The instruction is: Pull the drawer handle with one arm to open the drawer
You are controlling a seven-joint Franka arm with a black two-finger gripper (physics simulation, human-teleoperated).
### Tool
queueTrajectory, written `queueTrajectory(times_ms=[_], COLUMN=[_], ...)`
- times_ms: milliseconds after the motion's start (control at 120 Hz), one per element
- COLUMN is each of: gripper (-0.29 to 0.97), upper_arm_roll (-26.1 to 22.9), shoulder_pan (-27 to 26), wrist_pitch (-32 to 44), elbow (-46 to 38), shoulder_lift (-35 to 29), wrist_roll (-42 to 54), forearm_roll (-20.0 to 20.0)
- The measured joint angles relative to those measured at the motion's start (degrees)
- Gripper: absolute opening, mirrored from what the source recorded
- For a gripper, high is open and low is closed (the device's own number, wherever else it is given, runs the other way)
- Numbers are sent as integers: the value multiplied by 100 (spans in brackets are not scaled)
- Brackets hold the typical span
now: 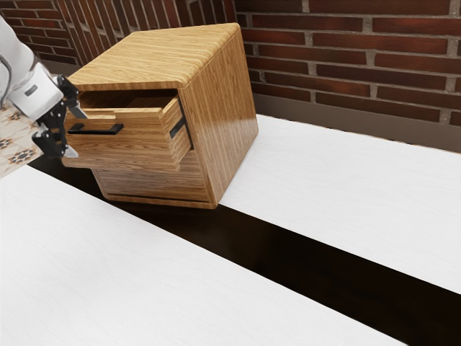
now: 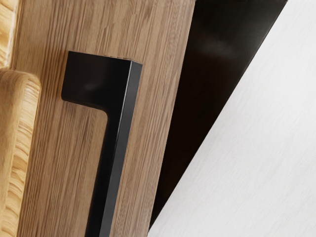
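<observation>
Black gripper [image 1: 72, 131] hangs with fingers apart, one above and one below the end of the drawer handle [image 1: 97, 129], clamping nothing. Behind that handle, the drawer [image 1: 126, 148] sits partly out of its cabinet [image 1: 220, 108]; a pull from so near the handle's end could slip off, stalling it.

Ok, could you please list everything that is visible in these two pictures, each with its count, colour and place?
cabinet: one, light wood, exterior view's upper left, in front of the wall
top drawer: one, light wood, in the cabinet, pulled partly out
drawer handle: one, black, on the top drawer's front
white slabs: two, white, one near the camera, one beyond the cabinet
dark strip: one, black, between the white slabs
brick wall: one, red-brown, behind everything
patterned tiles: one patch, beige and dark, exterior view's left edge
arm: one, white, entering from the exterior view's left
pincer: one, black, at the drawer handle's end nearest the arm
</observation>
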Motion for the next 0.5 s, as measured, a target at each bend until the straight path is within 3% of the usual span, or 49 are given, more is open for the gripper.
queueTrajectory(times_ms=[167,217,500], gripper=[73,68,67], upper_arm_roll=[1,5,24], shoulder_pan=[-131,-137,-149], wrist_pitch=[245,272,306], elbow=[-33,-67,-312], shoulder_lift=[169,214,206], wrist_roll=[122,152,276], forearm_roll=[0,0,-3])
